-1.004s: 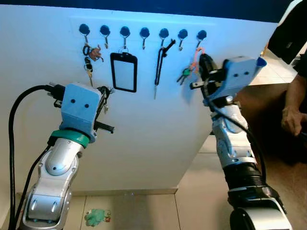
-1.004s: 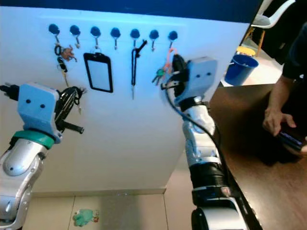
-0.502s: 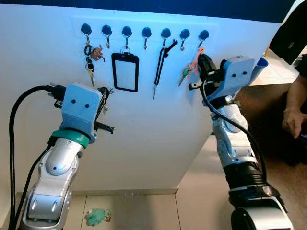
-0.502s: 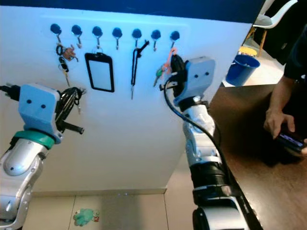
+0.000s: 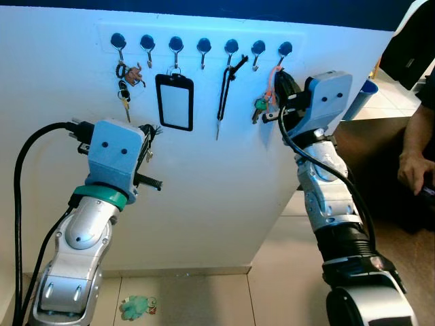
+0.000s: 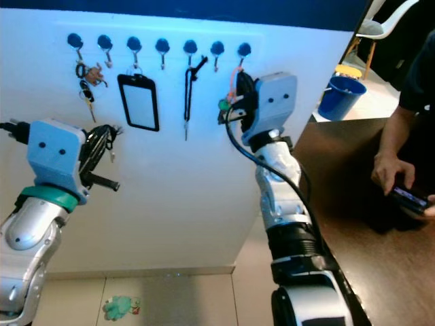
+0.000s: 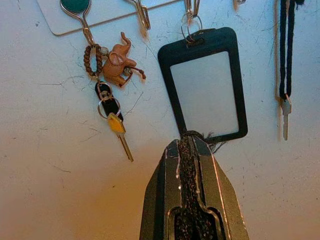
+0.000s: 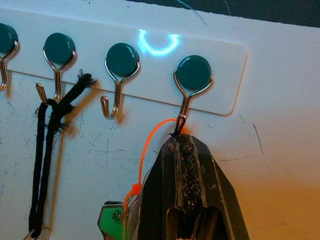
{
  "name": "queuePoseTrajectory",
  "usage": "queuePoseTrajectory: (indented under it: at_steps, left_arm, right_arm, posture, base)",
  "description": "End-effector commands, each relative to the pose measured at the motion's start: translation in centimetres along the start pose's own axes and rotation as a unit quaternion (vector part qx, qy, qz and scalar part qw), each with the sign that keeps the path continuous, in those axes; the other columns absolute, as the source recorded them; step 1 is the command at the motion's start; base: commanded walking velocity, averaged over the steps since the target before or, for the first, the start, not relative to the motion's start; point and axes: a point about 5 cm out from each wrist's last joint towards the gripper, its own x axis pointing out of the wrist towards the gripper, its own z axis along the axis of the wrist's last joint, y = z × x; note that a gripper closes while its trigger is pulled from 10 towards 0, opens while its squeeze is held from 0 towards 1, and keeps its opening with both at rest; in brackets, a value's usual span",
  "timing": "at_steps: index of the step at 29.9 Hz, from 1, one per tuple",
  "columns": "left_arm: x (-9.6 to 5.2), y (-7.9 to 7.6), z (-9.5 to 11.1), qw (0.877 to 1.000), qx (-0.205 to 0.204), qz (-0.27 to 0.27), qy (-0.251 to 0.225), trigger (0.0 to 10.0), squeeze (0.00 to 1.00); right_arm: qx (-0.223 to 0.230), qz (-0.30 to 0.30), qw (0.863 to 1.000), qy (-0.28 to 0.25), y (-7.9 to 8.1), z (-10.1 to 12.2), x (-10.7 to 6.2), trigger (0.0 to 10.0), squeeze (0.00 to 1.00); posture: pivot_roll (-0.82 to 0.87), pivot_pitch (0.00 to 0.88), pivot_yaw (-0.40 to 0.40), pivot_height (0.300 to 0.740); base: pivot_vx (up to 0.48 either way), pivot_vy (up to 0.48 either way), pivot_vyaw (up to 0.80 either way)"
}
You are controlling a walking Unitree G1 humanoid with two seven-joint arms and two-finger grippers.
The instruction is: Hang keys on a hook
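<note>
White wall [image 5: 224,197] with hook rail [image 8: 227,82]: right tool [image 8: 186,142] pinched closed on the orange cord [image 8: 147,142] of the green keys [image 5: 261,105], tips right under the end hook [image 8: 192,80] to loop it on; left tool [image 7: 191,145] closed, idle below the badge holder [image 7: 207,82].

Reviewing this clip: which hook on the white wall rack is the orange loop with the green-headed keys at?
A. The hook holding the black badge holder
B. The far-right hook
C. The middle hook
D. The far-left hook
B: the thin orange cord loop meets the last teal-capped wire hook at the rack's right end, with the green-headed keys dangling below and the right claw closed at the loop.
</note>
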Motion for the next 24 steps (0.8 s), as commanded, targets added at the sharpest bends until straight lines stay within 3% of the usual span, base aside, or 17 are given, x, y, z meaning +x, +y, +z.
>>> queuePoseTrajectory:
  at_steps: [1, 6, 7, 8, 14, 15, 19, 21, 24]
  left_arm:
    - [-0.3, -0.2, 0.1, 1.0, 0.0, -0.001, -0.003, 10.0, 0.0]
    - [-0.3, -0.1, 0.1, 1.0, 0.0, -0.001, -0.001, 10.0, 0.0]
    - [-0.3, -0.1, 0.1, 1.0, 0.0, -0.002, 0.0, 10.0, 0.0]
    - [-0.3, -0.1, 0.1, 1.0, 0.0, -0.002, -0.001, 10.0, 0.0]
    - [0.0, -0.1, 0.2, 1.0, 0.0, -0.004, -0.004, 10.0, 0.0]
    - [0.2, -0.1, 0.6, 1.0, -0.007, -0.001, -0.01, 10.0, 0.0]
    - [0.7, 0.0, 1.5, 0.999, -0.021, 0.003, -0.026, 10.0, 0.0]
    - [1.4, -0.1, 2.6, 0.998, -0.03, 0.001, -0.047, 10.0, 0.0]
    - [1.7, -0.3, 3.1, 0.998, -0.032, -0.003, -0.057, 10.0, 0.0]
  right_arm:
    - [0.0, 0.005, 1.0, 0.022, 0.1, -1.0, -0.6, 10.0, 0.0]
    - [0.007, 0.005, 0.999, 0.034, 0.2, -1.9, -1.7, 10.0, 0.0]
    - [0.008, 0.005, 0.999, 0.035, 0.3, -2.0, -1.9, 10.0, 0.39]
    - [0.015, 0.004, 0.999, 0.034, 0.3, -2.0, -2.1, 10.0, 1.0]
    - [0.028, -0.006, 0.999, 0.02, 0.0, -1.7, -2.3, 10.0, 1.0]
    - [0.05, -0.007, 0.999, 0.007, 0.0, -1.4, -2.8, 10.0, 0.0]
    - [0.09, -0.006, 0.996, -0.002, 0.0, -1.3, -4.2, 10.0, 0.0]
    - [0.106, -0.003, 0.994, 0.023, 0.3, -2.4, -5.9, 10.0, 0.0]
    - [0.109, -0.004, 0.993, 0.039, 0.5, -3.0, -6.7, 10.0, 0.0]
  posture:
    - [0.19, 0.125, 0.022, 0.74]
    - [0.18, 0.128, 0.026, 0.74]
    - [0.18, 0.129, 0.028, 0.74]
    - [0.18, 0.13, 0.03, 0.74]
    - [0.18, 0.131, 0.03, 0.74]
    - [0.18, 0.133, 0.028, 0.74]
    - [0.17, 0.134, 0.027, 0.74]
    - [0.16, 0.136, 0.028, 0.74]
    - [0.16, 0.136, 0.028, 0.74]
  base:
    - [0.0, 0.0, 0.0]
    - [0.0, 0.0, 0.0]
    - [0.0, 0.0, 0.0]
    - [0.0, 0.0, 0.0]
    - [0.0, 0.0, 0.0]
    - [0.0, 0.0, 0.0]
    - [0.0, 0.0, 0.0]
    - [0.0, 0.0, 0.0]
    - [0.0, 0.0, 0.0]
